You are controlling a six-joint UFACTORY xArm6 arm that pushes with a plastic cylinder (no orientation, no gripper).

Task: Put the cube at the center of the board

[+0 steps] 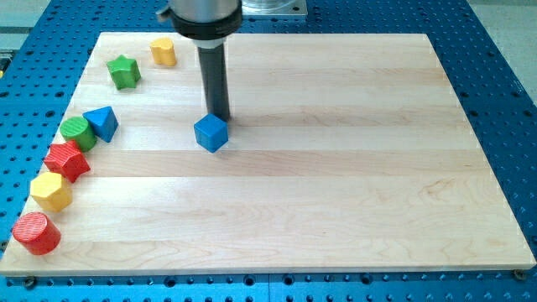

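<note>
A blue cube [211, 132] sits on the wooden board [336, 168], left of the board's middle. My tip [219, 117] is at the cube's upper right edge, touching it or nearly so. The dark rod rises from there to the view's top.
Other blocks line the board's left side: a yellow heart-shaped block, a green star [123, 71], a blue triangular block [103, 122], a green cylinder [76, 132], a red star-like block [66, 161], a yellow hexagonal block [51, 192], a red cylinder [36, 232].
</note>
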